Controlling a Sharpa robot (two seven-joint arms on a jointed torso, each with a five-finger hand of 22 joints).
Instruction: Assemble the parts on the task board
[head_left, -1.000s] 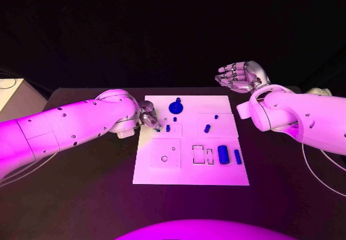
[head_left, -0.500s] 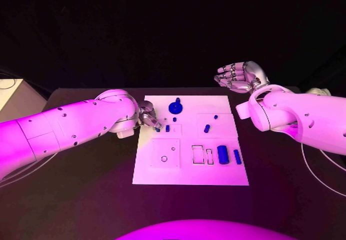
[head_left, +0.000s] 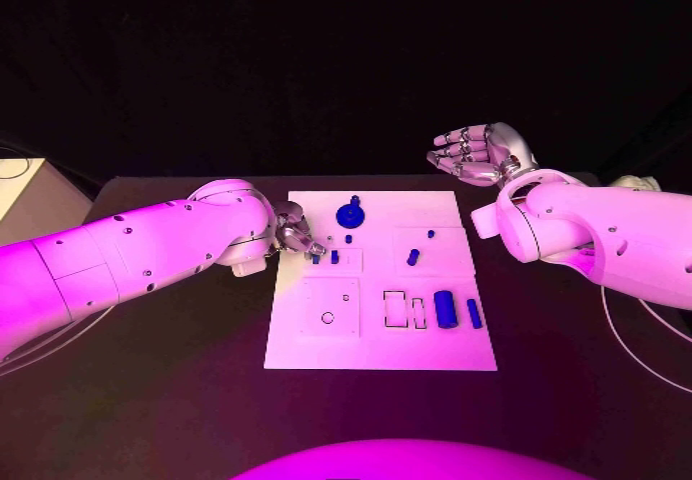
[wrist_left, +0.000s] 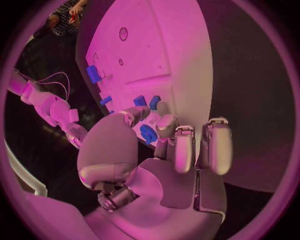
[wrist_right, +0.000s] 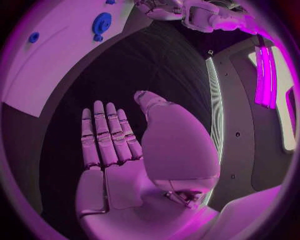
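Note:
The white task board (head_left: 378, 345) lies in the middle of the black table. My left hand (head_left: 297, 236) is at the board's left edge and pinches a small blue part (wrist_left: 148, 134) between thumb and fingers, close over the board (wrist_left: 156, 50). A round blue part (head_left: 351, 213) sits at the board's far end, small blue pegs (head_left: 414, 257) stand in the middle, and two longer blue blocks (head_left: 446, 309) lie at the right beside empty slots (head_left: 395, 308). My right hand (head_left: 476, 155) is raised beyond the board's far right corner, fingers (wrist_right: 106, 135) spread, nothing in it.
A pale box (head_left: 22, 190) stands off the table's left side. Thin cables (head_left: 623, 340) hang by my right arm. Bare black table lies in front of the board and to both sides.

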